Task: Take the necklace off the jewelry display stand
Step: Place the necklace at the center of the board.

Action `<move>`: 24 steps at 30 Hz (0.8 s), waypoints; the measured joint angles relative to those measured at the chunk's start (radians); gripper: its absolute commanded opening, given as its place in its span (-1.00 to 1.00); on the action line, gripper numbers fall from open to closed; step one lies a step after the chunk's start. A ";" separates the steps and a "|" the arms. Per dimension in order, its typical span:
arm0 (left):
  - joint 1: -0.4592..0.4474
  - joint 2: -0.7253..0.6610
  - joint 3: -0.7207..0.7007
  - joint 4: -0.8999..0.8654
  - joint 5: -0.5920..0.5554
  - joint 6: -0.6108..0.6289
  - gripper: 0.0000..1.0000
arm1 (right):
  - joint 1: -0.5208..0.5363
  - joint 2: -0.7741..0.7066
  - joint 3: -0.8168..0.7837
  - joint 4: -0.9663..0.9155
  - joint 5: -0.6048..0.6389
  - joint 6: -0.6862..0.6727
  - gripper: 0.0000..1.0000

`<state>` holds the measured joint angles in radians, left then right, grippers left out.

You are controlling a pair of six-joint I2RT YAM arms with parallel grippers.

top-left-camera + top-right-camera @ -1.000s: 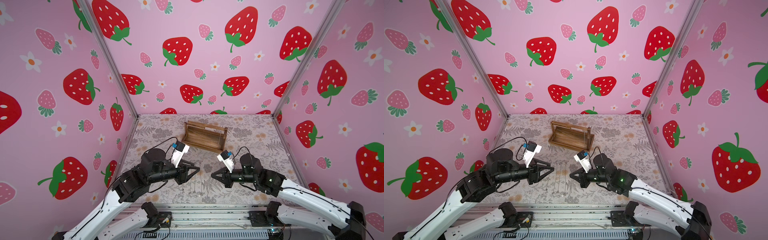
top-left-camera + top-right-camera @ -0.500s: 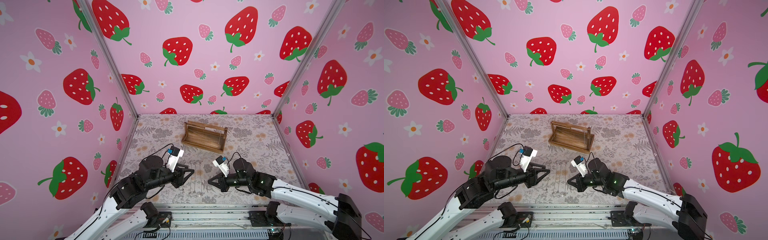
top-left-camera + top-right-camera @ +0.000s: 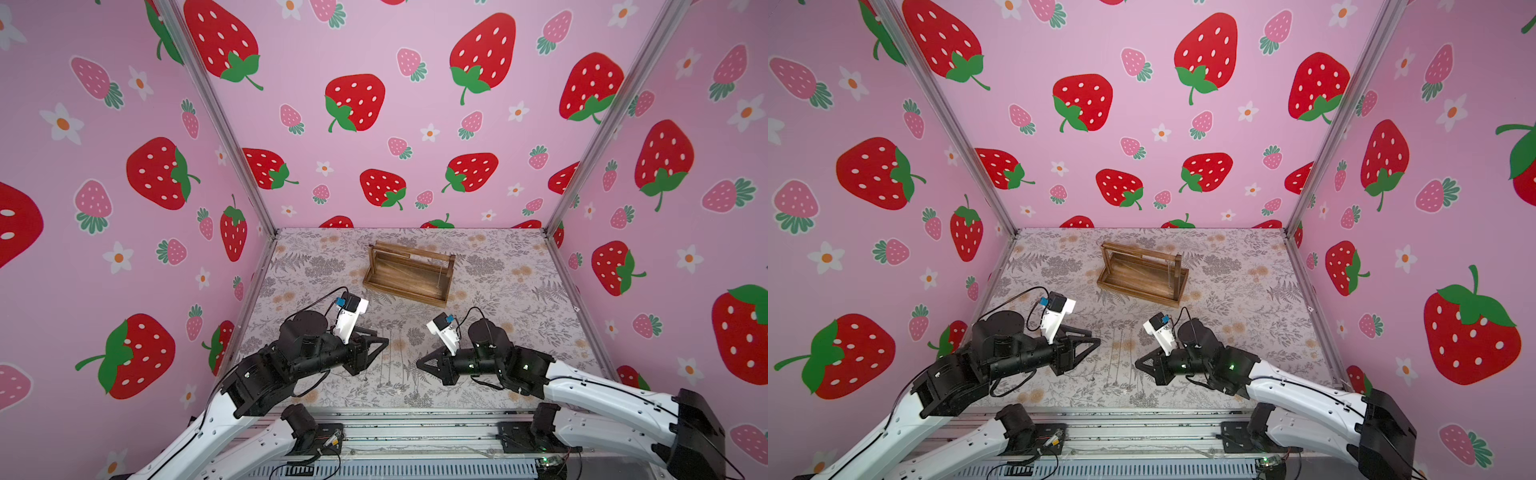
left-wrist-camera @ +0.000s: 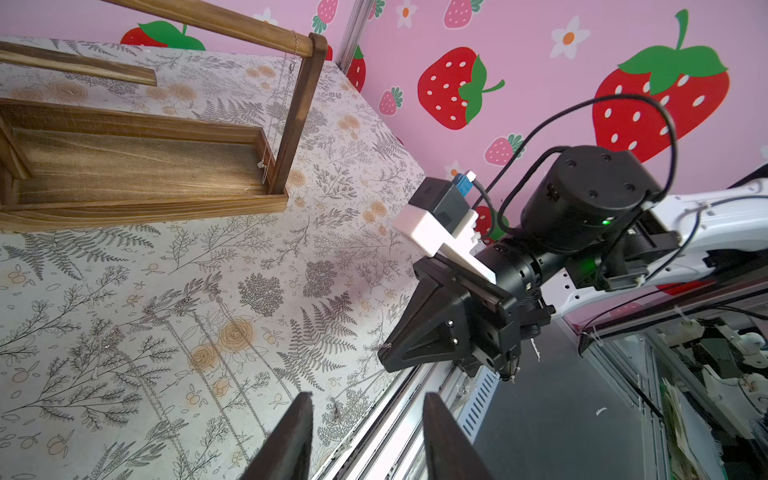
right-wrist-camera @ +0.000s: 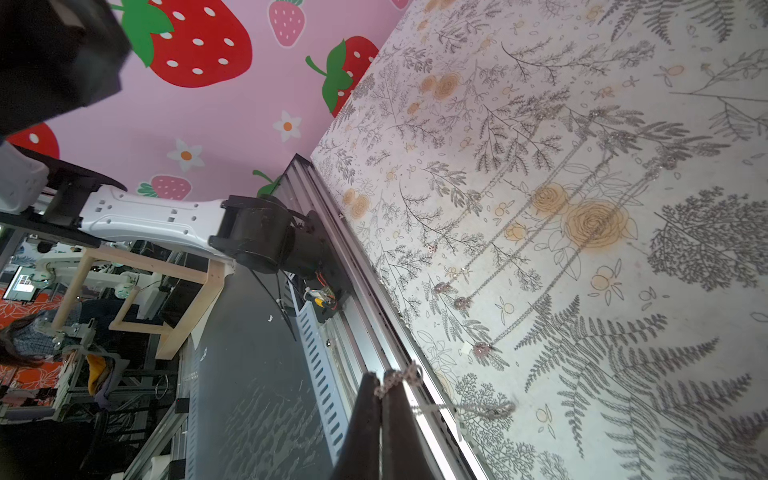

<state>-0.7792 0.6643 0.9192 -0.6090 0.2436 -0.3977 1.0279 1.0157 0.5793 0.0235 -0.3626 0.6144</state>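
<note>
Right fingers (image 5: pixel 365 428) clenched on thin silver chain necklace (image 5: pixel 397 377), low over floral-print bench (image 5: pixel 582 124) near its front edge, well apart from brown wooden jewelry display stand (image 3: pixel 405 293) at rear. Left fingers (image 4: pixel 295 440) parted, empty. Best bet, imo: lower slowly, let chain settle w/o tangling, then release.

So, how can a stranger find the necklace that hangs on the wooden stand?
Look at the jewelry display stand at the back of the floral table. Beside its upright on the robot's right, a thin necklace hangs from the top bar. The other chains lie on the table, save one in the robot's right fingers; only this one hangs on the stand.
</note>
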 measured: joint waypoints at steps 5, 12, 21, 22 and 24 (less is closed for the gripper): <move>0.000 0.002 -0.009 0.001 0.000 0.000 -0.13 | 0.000 0.061 -0.021 0.002 0.070 0.016 -1.00; 0.000 0.006 -0.009 0.001 0.003 0.000 -0.13 | -0.002 0.144 -0.021 0.007 0.222 0.034 -1.00; 0.000 0.023 -0.009 0.002 -0.001 0.012 -0.13 | -0.072 0.306 0.000 0.056 0.295 0.041 -1.00; 0.000 0.029 -0.009 0.002 -0.001 0.015 -0.13 | -0.080 0.322 0.006 0.060 0.295 0.040 -1.00; 0.000 0.045 -0.009 0.006 -0.001 0.020 -0.13 | -0.097 0.356 0.021 0.074 0.294 0.040 -1.00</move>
<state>-0.7792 0.7094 0.9100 -0.6025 0.2428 -0.3775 0.9314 1.3716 0.5999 0.0971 -0.0685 0.6544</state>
